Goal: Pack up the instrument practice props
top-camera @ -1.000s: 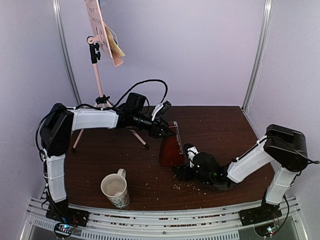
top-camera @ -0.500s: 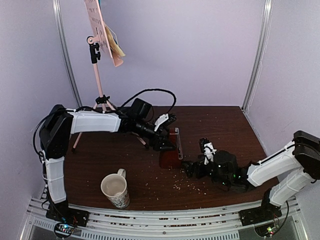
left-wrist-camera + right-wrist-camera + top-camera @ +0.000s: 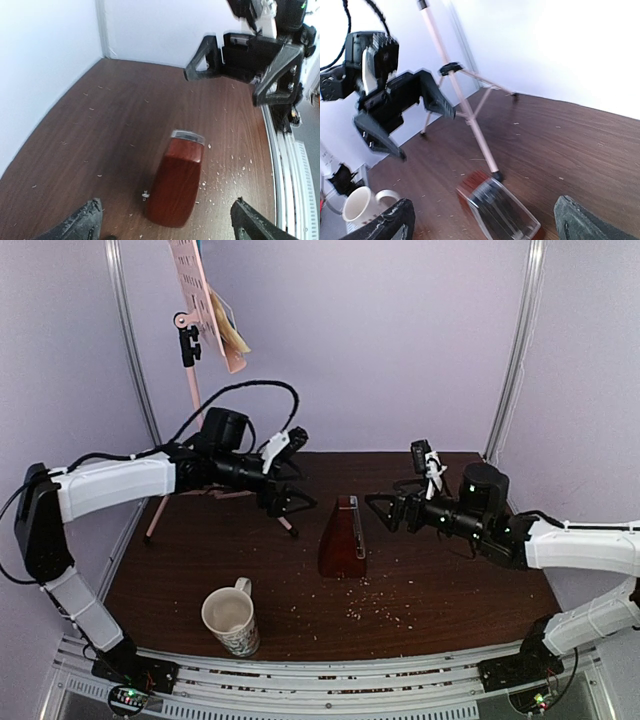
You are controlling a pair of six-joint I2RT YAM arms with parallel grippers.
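Observation:
The dark red-brown metronome (image 3: 342,540) stands upright at the table's middle, its clear cover on its right-hand face (image 3: 502,212). My left gripper (image 3: 290,502) hovers open just to its left, empty, and from that wrist the metronome (image 3: 176,181) shows between the fingertips (image 3: 84,224). Facing it from the right, my right gripper (image 3: 383,512) is open and empty too. The pink music stand (image 3: 196,390) stands at the back left on its tripod (image 3: 470,107). Its perforated desk (image 3: 200,295) carries pale-yellow and blue sheets (image 3: 230,332).
A cream patterned mug (image 3: 232,620) stands near the front left edge, also seen as the mug (image 3: 357,206) low in the right wrist view. Pale crumbs (image 3: 375,608) lie scattered in front of the metronome. White walls close the table (image 3: 450,570) at back and sides.
My left gripper opened, let go of the clear cover at the metronome and drew back left. My right gripper rose from the table by the metronome's base and pulled away right.

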